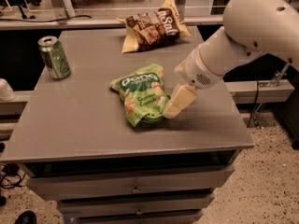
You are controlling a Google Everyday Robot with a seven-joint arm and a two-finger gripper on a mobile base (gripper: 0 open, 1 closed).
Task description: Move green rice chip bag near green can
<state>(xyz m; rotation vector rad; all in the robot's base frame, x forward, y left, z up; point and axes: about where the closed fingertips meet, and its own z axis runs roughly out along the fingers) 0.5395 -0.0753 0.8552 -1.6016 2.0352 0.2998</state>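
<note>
Green rice chip bag [139, 97] lies flat near the middle of the grey tabletop [84, 125]. Green can [54, 57] stands upright at the left rear, well apart from it. Brown and yellow snack bag [152, 27] lies at the rear. Gripper [179, 102] is lowered against the green rice chip bag's right edge; whether it is released or clenched cannot be told.

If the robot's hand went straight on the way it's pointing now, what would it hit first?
Most likely the green rice chip bag: the hand slants down and left, its tip at the bag's right edge. Depth is unclear, so it could touch the table just beside the bag instead.
</note>
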